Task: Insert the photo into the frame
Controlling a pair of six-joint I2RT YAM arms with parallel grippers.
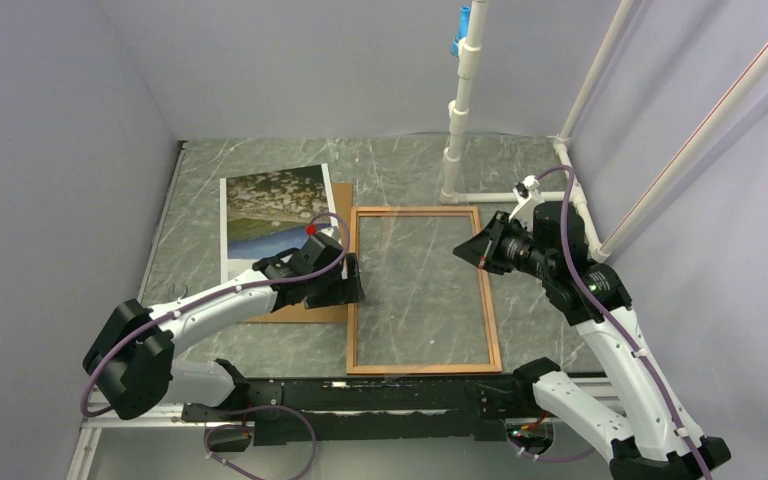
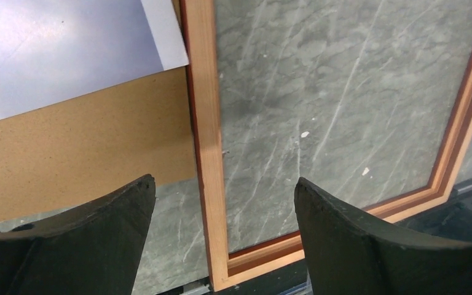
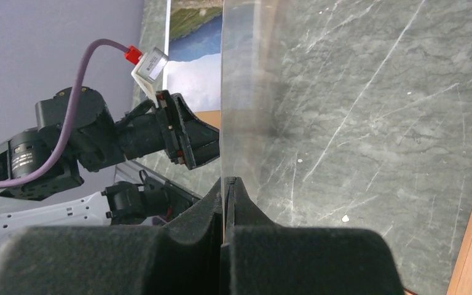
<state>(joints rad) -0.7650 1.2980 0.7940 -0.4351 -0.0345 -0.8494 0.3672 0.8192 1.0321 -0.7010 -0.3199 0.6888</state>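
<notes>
- Left gripper (image 2: 222, 181): jaws spread wide and holding nothing. It hangs over the left rail of the frame (image 2: 209, 123), one jaw on either side of the rail.
- Right gripper (image 3: 227, 184): high above the frame, jaws pressed flat on a thin clear edge that appears to be the pane (image 3: 249, 92).
- Frame: orange-brown, lying flat on the counter (image 1: 400, 170), which shows through the opening.
- Photo (image 1: 270, 215): left of the frame towards its far corner, picture side up, with one corner just beside the left rail. It is not yet in the frame.
- Backing board (image 2: 86, 141): plain brown, left of the frame and underneath the photo. Its edge runs along the left rail.
- Risk, pane: the pinch sits on a very thin edge, so a sideways pull could slip it loose or drag the frame askew.
- Risk, photo: it lies flat on the board, so a low approach could snag the board too or crease the paper.
- Risk, seating: the print is close to the frame's size, so a skewed entry would catch on a rail.
</notes>
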